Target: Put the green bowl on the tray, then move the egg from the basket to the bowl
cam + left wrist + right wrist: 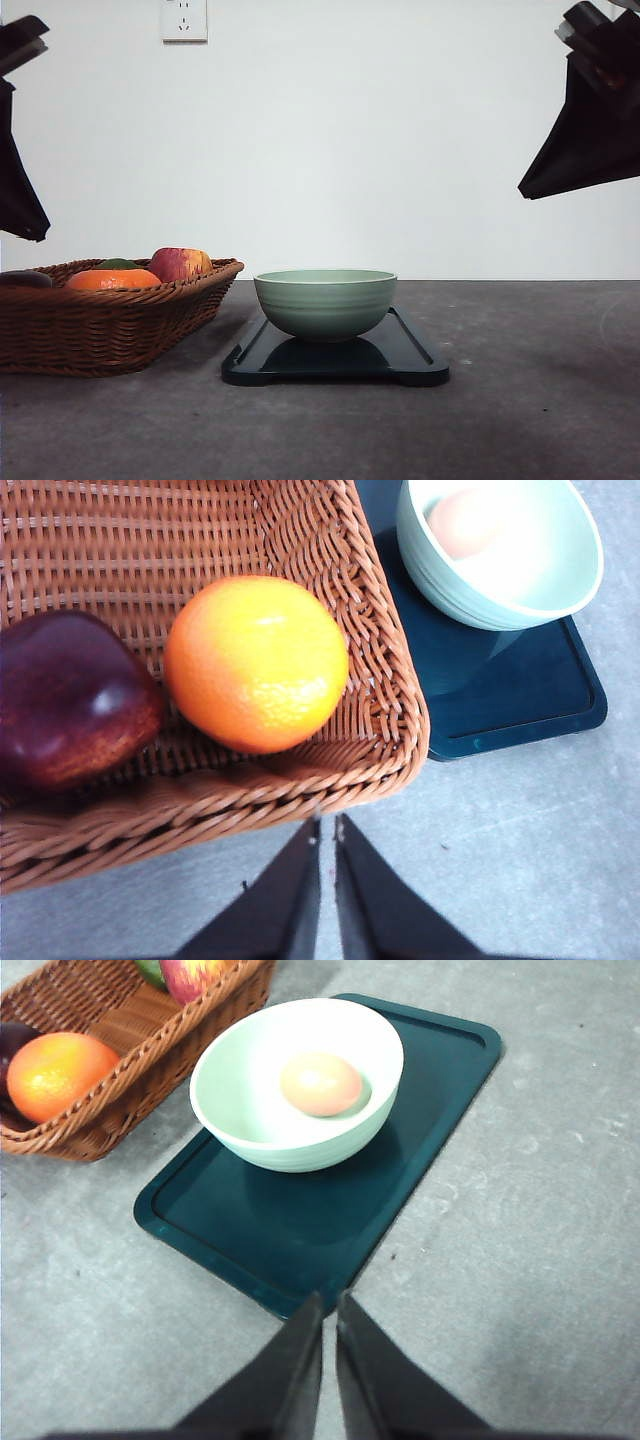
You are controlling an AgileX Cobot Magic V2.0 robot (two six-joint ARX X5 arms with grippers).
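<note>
1. Grey tabletop [520,420] under a plain white wall with a wall socket [184,19]; both arms were raised high at the upper corners of the front view.
2. Green bowl [325,303] sat upright on the tray [415,362], toward the basket-side half in the right wrist view; the near end of the tray lay bare.
3. Egg [320,1083] rested inside the bowl, near its bottom — visible too in the left wrist view.
4. Basket [100,330] stood just beside the tray, holding an orange fruit [256,663], an apple [180,264], a dark maroon fruit [70,705] and something green behind the orange.
5. Left gripper [327,830] hung above the basket's near rim, fingers drawn together to a thin slit, nothing between them.
6. Right gripper [330,1310] hung over the table just off the tray's edge, fingers likewise nearly touching and empty.
7. Judgement: both placements looked complete, so the step in hand was clearing away. Done well, that means keeping each arm high and moving away from bowl and basket rims — no sweep across the tray, since a nudge to the bowl could roll the egg.
</note>
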